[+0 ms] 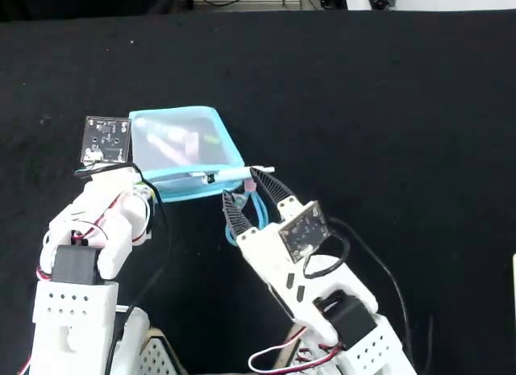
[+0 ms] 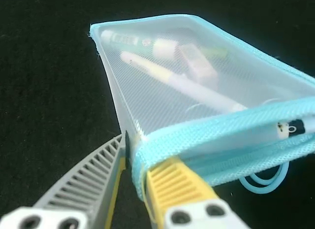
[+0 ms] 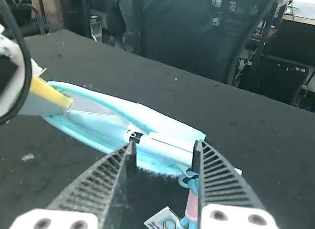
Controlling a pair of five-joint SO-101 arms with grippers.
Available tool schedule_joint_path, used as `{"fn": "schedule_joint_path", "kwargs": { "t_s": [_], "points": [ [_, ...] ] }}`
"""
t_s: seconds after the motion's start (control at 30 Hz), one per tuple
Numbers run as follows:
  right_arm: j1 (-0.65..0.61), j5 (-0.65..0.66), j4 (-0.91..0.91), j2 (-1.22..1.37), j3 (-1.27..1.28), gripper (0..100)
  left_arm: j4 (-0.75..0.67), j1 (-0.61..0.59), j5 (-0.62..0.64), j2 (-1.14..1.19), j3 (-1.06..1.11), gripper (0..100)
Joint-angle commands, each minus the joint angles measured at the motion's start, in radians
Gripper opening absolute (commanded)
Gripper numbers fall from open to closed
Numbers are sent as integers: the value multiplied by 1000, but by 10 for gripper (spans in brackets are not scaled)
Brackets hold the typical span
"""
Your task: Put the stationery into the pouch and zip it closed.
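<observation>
As the left gripper (image 2: 129, 151) clamps the near corner of the pouch (image 2: 162, 106), the right gripper (image 3: 165, 151) hangs with fingers apart, the blue pull loop (image 3: 186, 180) between them and the zipper slider (image 3: 133, 136) just past one fingertip. Beyond the clamping fingers, pens (image 2: 182, 83) and an eraser (image 2: 197, 61) lie inside. Pinching the loop squarely, then drawing along the zip against the left's anchor, looks the cleanest finish.

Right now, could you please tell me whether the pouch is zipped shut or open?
Open. The pouch has its blue edges apart, and a white pen lies in the gap, its end poking out.
</observation>
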Motion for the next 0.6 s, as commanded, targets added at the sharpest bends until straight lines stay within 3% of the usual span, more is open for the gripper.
{"fn": "schedule_joint_path", "kwargs": {
  "t_s": [0.0, 0.13, 0.37, 0.57],
  "points": [
    [29, -21, -60, -15, 13, 185, -23, -12, -2, -8, -10, 30],
    [52, -20, -51, -15, -13, 184, -20, -12, -2, -8, -10, 30],
    [141, -23, 175, -16, -171, 184, -25, -12, -2, -8, -8, 30],
    [144, -15, 173, -16, -174, 184, -25, -12, -2, -8, -8, 30]
  ]
}}
